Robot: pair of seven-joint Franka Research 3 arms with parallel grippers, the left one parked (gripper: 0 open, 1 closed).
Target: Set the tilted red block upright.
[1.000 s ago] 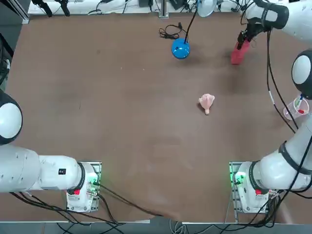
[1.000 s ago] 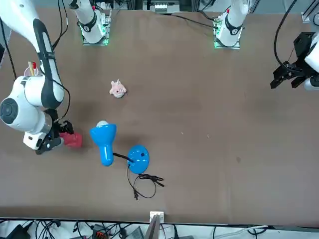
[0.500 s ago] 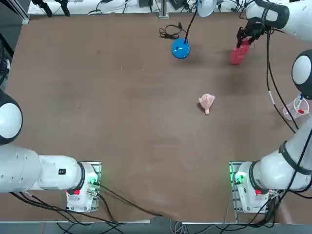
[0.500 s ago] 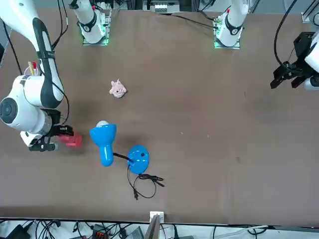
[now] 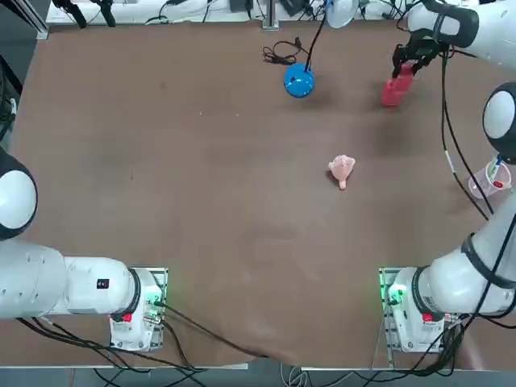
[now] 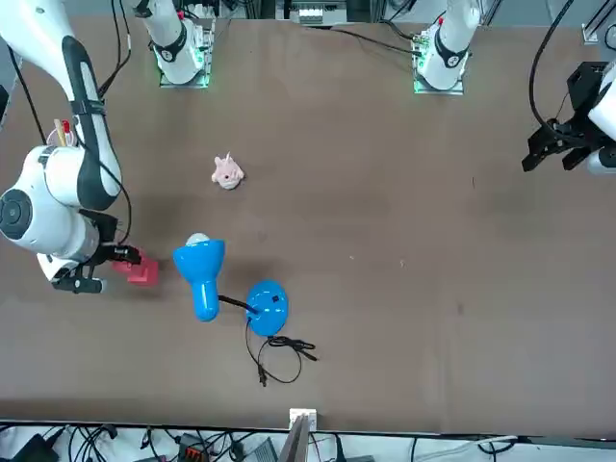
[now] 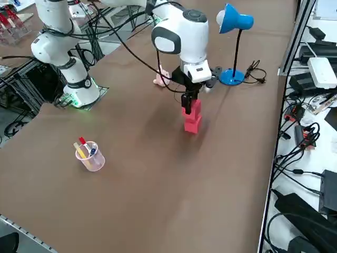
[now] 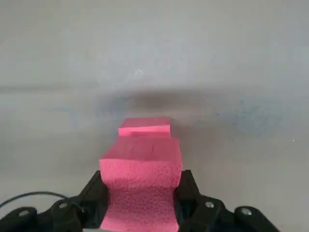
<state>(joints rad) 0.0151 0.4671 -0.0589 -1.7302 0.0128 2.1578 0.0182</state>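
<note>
On the brown worktop (image 5: pixel 201 185), a blue lamp base (image 5: pixel 298 81) sits at the far edge, a pink toy (image 5: pixel 342 169) nearer the middle. Farther right, the right tool (image 5: pixel 405 66) is clamped on the red block (image 5: pixel 394 87), its lower end touching the worktop.

Red block (image 7: pixel 191 118), blue lamp (image 7: pixel 234 22), pale pink toy (image 5: pixel 342 169), brown table (image 5: pixel 201 177)

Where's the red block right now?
The red block is at the table's far right in the top view, right of the blue lamp base, held at its top by the shut right gripper.
</note>
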